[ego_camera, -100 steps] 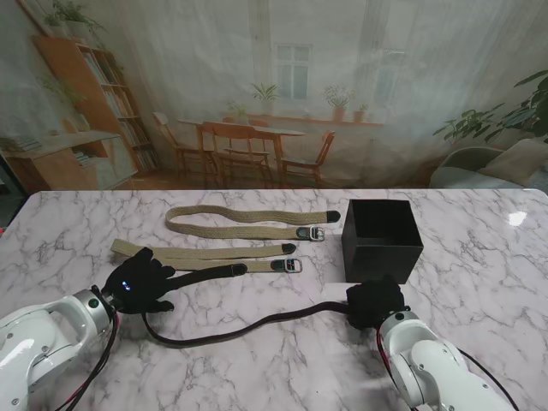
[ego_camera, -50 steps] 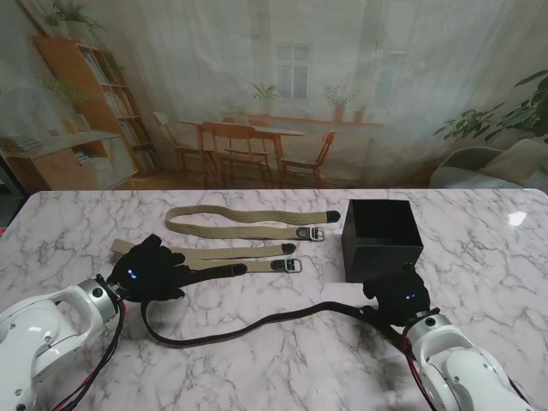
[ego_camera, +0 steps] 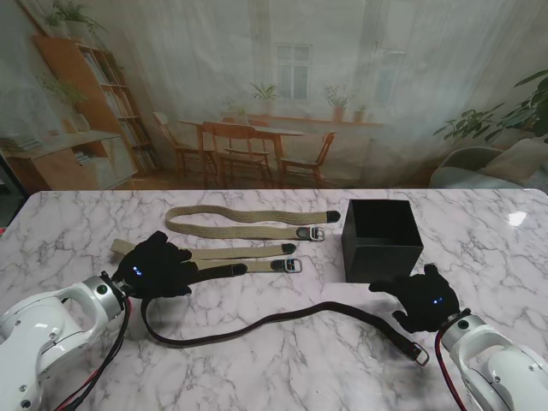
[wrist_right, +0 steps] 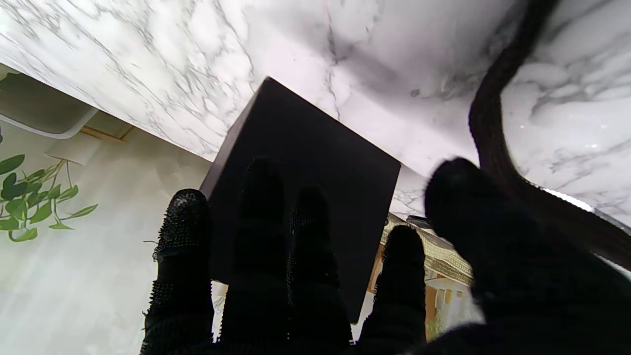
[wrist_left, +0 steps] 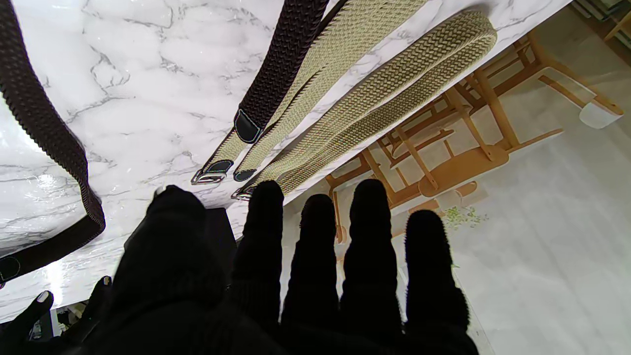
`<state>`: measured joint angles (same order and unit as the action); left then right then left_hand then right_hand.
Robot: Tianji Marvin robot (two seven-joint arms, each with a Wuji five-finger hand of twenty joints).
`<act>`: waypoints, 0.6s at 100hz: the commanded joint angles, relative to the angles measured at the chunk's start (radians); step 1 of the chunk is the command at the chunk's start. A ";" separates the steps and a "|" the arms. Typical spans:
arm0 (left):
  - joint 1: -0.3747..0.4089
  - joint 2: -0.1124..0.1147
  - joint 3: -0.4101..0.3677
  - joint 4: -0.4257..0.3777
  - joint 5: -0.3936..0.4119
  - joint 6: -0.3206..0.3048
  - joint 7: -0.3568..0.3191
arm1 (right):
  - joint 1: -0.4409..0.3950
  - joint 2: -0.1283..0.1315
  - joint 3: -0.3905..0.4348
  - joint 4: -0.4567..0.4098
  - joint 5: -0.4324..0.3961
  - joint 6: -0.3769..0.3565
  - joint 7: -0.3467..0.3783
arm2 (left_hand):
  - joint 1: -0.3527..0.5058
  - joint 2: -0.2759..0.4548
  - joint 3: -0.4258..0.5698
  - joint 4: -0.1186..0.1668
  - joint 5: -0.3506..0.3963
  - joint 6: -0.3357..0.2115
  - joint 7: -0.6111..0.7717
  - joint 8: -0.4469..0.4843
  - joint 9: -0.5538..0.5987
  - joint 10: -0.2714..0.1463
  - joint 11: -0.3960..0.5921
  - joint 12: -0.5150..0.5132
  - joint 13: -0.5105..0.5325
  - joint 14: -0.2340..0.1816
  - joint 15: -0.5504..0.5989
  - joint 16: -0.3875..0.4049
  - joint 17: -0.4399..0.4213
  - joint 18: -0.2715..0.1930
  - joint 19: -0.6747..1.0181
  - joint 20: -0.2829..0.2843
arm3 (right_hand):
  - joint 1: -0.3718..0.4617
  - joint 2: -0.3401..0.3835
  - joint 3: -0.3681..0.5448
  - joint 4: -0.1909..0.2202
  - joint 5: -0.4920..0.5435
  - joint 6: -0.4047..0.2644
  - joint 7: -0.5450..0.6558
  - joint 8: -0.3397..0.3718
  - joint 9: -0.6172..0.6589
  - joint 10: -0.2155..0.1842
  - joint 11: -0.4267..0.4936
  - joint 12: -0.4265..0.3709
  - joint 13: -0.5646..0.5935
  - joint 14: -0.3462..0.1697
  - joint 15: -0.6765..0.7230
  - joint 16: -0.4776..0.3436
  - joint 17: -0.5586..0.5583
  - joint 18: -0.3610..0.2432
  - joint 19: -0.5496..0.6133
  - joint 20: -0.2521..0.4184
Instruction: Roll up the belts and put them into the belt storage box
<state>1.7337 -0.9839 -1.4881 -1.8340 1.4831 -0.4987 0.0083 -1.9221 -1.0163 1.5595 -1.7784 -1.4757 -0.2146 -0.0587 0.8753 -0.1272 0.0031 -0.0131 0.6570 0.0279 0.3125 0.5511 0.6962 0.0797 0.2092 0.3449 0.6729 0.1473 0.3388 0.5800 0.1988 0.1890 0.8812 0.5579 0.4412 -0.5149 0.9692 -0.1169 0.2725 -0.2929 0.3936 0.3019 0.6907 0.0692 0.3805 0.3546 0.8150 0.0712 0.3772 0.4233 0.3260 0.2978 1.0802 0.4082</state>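
Belts number three on the white marble table (ego_camera: 77, 223): two tan woven belts — one far (ego_camera: 248, 223), one nearer (ego_camera: 231, 254) — lie folded flat left of centre, and a dark brown woven belt (ego_camera: 282, 318) runs in a long curve across the near side, its metal buckle (ego_camera: 419, 353) at the right end and its tip (ego_camera: 231, 269) resting against the nearer tan belt. Nothing is rolled, and the black square belt storage box (ego_camera: 382, 237) stands open at right of centre with no belt visible inside it. The left hand (ego_camera: 157, 265), in a black glove, hovers over the left ends of the belts with fingers extended and apart, holding nothing; the left wrist view shows the fingers clear of the table. The right hand (ego_camera: 425, 295), also gloved, is spread and empty, positioned just near of the box and beside the dark belt's buckle end. Judged step: the start of the first roll — no belt is secured. The next move calls for pinning one end of the dark belt and coiling it tightly enough to fit the box.
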 commanded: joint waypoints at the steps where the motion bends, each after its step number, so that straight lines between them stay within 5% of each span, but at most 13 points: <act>1: -0.005 -0.002 0.005 0.003 0.000 -0.002 -0.021 | -0.009 0.011 0.013 0.030 -0.022 -0.013 -0.019 | 0.026 0.031 -0.014 0.001 0.019 -0.012 -0.002 0.014 0.018 0.019 -0.018 0.002 -0.004 0.021 -0.029 -0.012 -0.012 0.040 -0.028 0.017 | 0.057 -0.049 0.096 0.028 -0.059 -0.060 -0.007 -0.045 -0.048 0.009 0.001 -0.019 -0.017 -0.013 -0.037 -0.019 -0.014 -0.002 -0.016 0.010; 28: -0.001 -0.003 0.006 0.003 -0.003 0.005 -0.026 | -0.020 0.023 0.033 0.077 -0.046 -0.058 -0.045 | 0.035 0.029 -0.013 0.001 0.018 -0.013 -0.003 0.021 0.018 0.018 -0.018 0.002 -0.004 0.022 -0.029 -0.012 -0.013 0.042 -0.029 0.019 | 0.150 -0.112 0.237 0.030 -0.082 -0.148 0.051 -0.129 -0.135 0.008 -0.006 -0.076 -0.042 -0.028 -0.056 -0.041 -0.016 -0.018 -0.032 0.001; 60: -0.016 -0.004 0.022 0.018 -0.022 0.009 -0.041 | -0.027 0.033 0.024 0.094 -0.057 -0.122 -0.040 | 0.037 0.032 -0.013 0.001 0.015 -0.013 -0.006 0.023 0.017 0.017 -0.017 0.002 -0.004 0.020 -0.029 -0.012 -0.013 0.042 -0.028 0.020 | -0.014 -0.174 0.116 -0.026 -0.093 -0.141 0.050 -0.157 -0.150 0.004 -0.010 -0.102 -0.055 -0.028 -0.069 -0.051 -0.029 -0.018 -0.047 -0.005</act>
<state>1.7230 -0.9853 -1.4737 -1.8238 1.4621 -0.4949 -0.0095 -1.9392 -0.9911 1.5915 -1.6894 -1.5095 -0.3277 -0.1048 0.8884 -0.1272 0.0033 -0.0131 0.6570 0.0273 0.3130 0.5617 0.6964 0.0797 0.2092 0.3449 0.6729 0.1477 0.3384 0.5800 0.1988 0.1894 0.8810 0.5579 0.4606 -0.6439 1.0961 -0.1209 0.2142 -0.4001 0.4359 0.1743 0.5682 0.0700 0.3829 0.2659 0.7784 0.0434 0.3515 0.3821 0.3116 0.2829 1.0462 0.4082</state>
